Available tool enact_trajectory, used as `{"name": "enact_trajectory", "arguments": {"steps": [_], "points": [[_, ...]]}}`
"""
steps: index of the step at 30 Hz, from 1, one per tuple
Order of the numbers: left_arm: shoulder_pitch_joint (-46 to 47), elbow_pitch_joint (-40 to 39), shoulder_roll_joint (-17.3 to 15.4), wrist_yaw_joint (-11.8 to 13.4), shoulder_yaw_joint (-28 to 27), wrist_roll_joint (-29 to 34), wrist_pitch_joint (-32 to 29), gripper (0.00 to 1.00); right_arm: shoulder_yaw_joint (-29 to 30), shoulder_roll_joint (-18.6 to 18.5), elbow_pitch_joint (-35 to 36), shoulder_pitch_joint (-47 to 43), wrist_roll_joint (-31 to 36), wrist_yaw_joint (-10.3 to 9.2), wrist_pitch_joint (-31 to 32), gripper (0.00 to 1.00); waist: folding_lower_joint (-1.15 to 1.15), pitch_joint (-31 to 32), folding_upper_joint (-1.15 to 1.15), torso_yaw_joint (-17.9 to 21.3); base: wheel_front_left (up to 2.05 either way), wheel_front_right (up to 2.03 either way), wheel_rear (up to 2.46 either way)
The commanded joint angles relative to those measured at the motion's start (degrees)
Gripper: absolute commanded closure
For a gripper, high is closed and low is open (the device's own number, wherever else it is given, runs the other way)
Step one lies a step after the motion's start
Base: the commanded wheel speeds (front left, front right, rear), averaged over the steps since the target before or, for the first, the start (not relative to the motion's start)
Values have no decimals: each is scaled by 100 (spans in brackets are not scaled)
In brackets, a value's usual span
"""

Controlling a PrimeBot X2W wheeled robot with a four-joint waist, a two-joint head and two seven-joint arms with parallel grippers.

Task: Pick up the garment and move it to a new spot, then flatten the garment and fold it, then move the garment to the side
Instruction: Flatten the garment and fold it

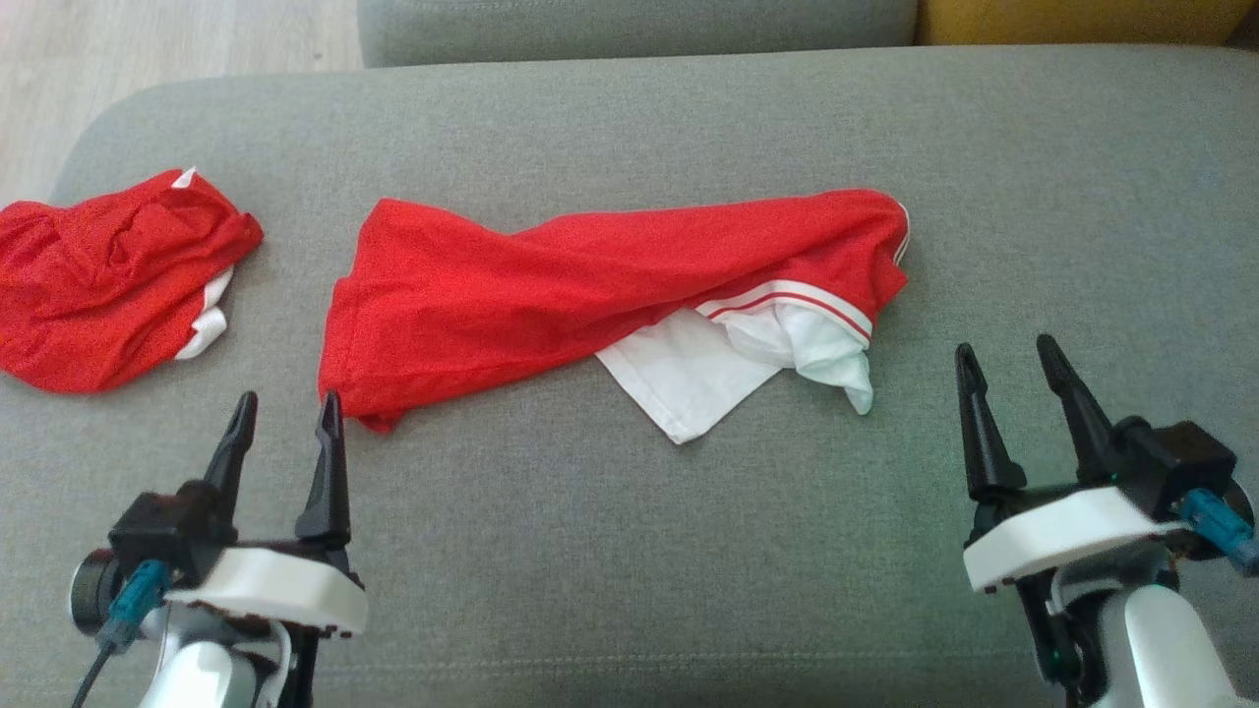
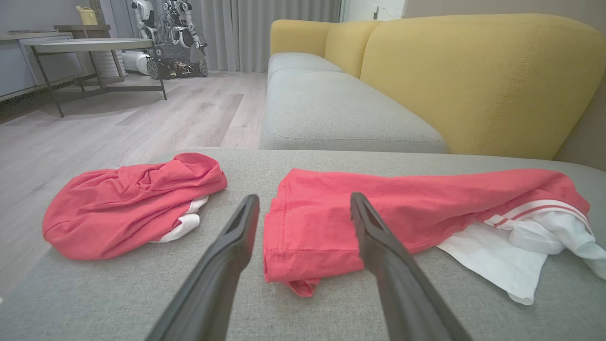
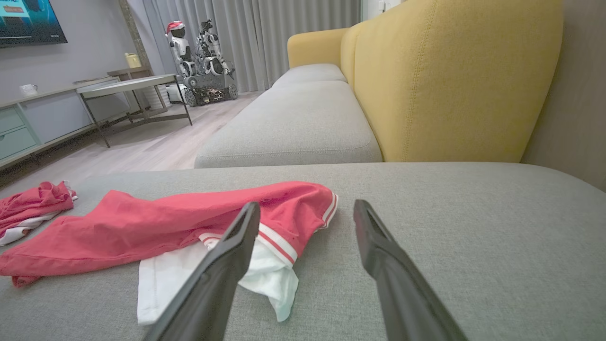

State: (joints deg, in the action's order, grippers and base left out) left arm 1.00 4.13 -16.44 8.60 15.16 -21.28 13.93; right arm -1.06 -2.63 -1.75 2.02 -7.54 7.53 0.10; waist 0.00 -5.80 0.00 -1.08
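A red garment with white trim and a white sleeve lies loosely stretched out across the middle of the grey cushion; it also shows in the left wrist view and the right wrist view. My left gripper stands open just in front of the garment's left hem corner, its right fingertip close to the fabric, holding nothing. To the right, past the striped end, my right gripper is open and apart from the cloth.
A second red garment lies crumpled near the cushion's left edge. Wooden floor begins beyond that edge. More grey seat and a yellow backrest lie behind. A table and another robot stand far off.
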Motion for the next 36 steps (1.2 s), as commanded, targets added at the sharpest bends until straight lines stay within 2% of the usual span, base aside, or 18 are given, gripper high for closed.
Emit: {"name": "enact_trajectory", "arguments": {"steps": [1, 8, 19, 25, 30, 36], "points": [[167, -204, -123, 34, -205, 38, -5, 0, -141, -25, 217, 63, 33, -4, 22, 0, 0, 24, 0, 2, 0, 0, 0], [134, -232, -102, 69, -152, 4, -84, 0, -113, -25, 254, -6, 2, -4, 54, 0, 0, 70, 0, -14, 0, 0, 0], [284, -94, -147, -45, -106, -115, -166, 0, -130, -25, 258, 16, -63, -4, 34, 0, 0, 45, 0, -40, 0, 0, 0], [795, 302, -141, -420, -34, -469, -589, 0, -138, -25, 312, 115, -64, -4, 29, 0, 0, -151, 0, -66, 0, 0, 0], [1305, 1045, -153, -809, -81, -917, -1006, 0, -216, -25, 317, 232, -68, -4, 10, 0, 0, -345, 0, -3, 0, 0, 0], [1823, 1993, -201, -1196, -213, -1339, -1205, 0, -250, -25, 272, 332, -110, -4, -49, 0, 0, -552, 0, 116, 0, 0, 0]]}}
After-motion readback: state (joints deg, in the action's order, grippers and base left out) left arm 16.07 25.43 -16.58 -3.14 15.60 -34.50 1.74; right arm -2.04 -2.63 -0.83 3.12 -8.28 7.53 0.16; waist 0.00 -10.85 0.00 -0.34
